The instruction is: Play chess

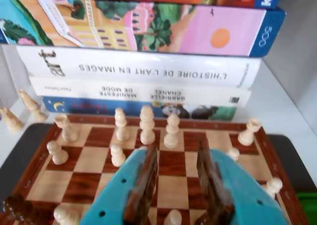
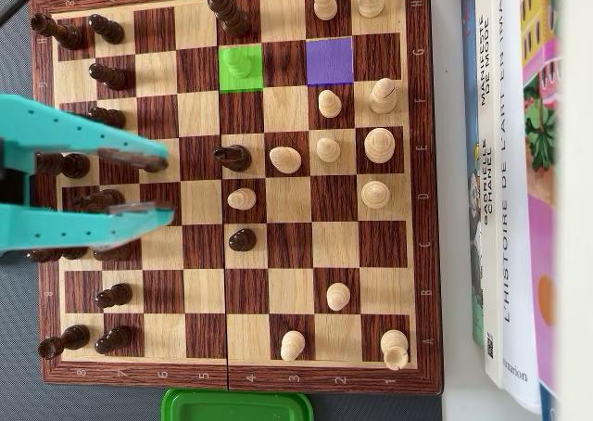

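Overhead, the board (image 2: 278, 245) fills most of the view, with a stack of books (image 2: 519, 161) along its right edge and a green lid (image 2: 237, 406) just below it. Dark pieces (image 2: 102, 115) crowd the left columns and pale pieces (image 2: 375, 147) the right; a pale pawn (image 2: 240, 64) stands on a green-tinted square, and a purple square (image 2: 329, 60) lies two files right. The teal tool (image 2: 148, 187) hangs over the left side, its fingers (image 1: 142, 185) parted wide and holding nothing.
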Robot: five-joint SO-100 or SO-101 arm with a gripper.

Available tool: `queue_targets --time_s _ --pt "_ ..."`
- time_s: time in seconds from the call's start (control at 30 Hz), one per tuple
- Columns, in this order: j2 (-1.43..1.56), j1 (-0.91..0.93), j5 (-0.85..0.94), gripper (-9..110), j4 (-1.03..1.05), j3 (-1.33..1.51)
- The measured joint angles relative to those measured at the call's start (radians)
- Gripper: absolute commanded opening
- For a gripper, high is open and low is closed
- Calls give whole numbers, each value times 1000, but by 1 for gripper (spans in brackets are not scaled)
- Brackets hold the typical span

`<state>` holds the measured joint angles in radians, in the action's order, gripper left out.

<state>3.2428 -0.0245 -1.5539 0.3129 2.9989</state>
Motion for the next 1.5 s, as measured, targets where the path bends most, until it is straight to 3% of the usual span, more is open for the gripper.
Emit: queue_targets --time_s 1.5 --pt "87 0 6 13 -1252 141"
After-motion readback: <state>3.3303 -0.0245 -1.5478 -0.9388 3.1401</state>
